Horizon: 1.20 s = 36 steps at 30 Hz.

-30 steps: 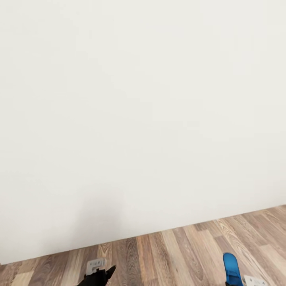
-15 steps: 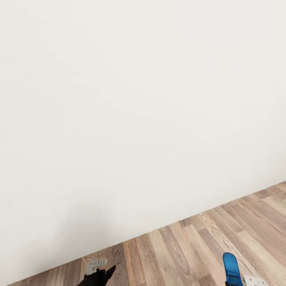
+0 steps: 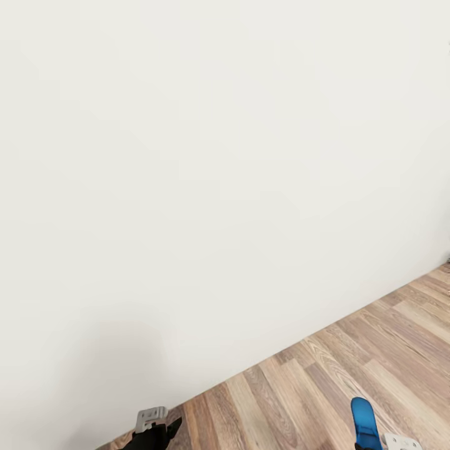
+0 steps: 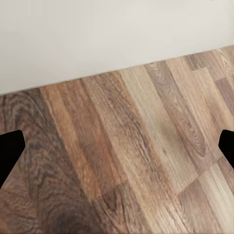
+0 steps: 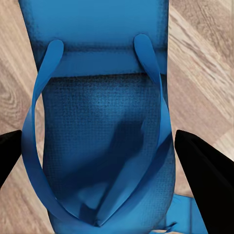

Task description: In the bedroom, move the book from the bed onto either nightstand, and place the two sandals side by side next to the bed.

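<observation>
One bright blue sandal (image 3: 363,422) rises from the bottom right of the head view, held above the wood floor with my right gripper (image 3: 377,445) shut on it. In the right wrist view the sandal's sole and straps (image 5: 105,122) span the gap between the two black fingertips (image 5: 204,170). My left gripper (image 3: 160,427) hangs low at the bottom left, near the wall's foot. Its fingers (image 4: 9,151) stand wide apart over bare planks, open with nothing between them. The book, the bed and the nightstands are out of view.
A plain white wall (image 3: 206,187) stands close ahead. Its foot runs slantwise from the lower left up to the right edge. Light wood-plank floor (image 3: 375,350) opens toward the right.
The whole picture has shifted: the camera has turned, so the wall's foot now slants more steeply and more floor shows at the right. Both grippers and the sandal keep their places.
</observation>
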### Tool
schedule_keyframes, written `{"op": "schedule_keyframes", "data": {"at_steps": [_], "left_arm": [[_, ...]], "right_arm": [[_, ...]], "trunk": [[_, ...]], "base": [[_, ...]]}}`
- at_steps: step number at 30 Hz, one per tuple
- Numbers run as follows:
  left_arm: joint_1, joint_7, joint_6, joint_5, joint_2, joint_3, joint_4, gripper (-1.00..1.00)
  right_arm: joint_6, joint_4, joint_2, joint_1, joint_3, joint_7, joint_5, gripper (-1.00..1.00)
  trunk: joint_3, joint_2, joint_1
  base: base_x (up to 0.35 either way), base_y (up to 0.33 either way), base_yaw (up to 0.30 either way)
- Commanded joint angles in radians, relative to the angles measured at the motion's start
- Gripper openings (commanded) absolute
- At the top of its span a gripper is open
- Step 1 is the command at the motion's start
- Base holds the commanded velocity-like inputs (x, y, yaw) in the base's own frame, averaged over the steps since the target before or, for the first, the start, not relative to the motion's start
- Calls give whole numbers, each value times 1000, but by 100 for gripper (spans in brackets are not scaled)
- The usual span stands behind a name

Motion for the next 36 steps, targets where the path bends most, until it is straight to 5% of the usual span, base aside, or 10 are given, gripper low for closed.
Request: {"op": "schedule_keyframes", "data": {"at_steps": [1, 8, 36], "left_arm": [[-1, -1, -5, 8, 1, -8, 1, 100], [0, -1, -5, 8, 1, -8, 1, 100], [0, -2, -5, 7, 2, -7, 1, 100]], "right_arm": [[-3, 1, 0, -1, -6, 8, -6, -100], [-3, 1, 0, -1, -6, 9, -6, -100], [-3, 0, 0, -1, -6, 9, -6, -100]], "trunk": [[-1, 0, 0], [-1, 0, 0], [-1, 0, 0]], "base": [[13, 9, -17], [4, 3, -86], [0, 0, -297]]}}
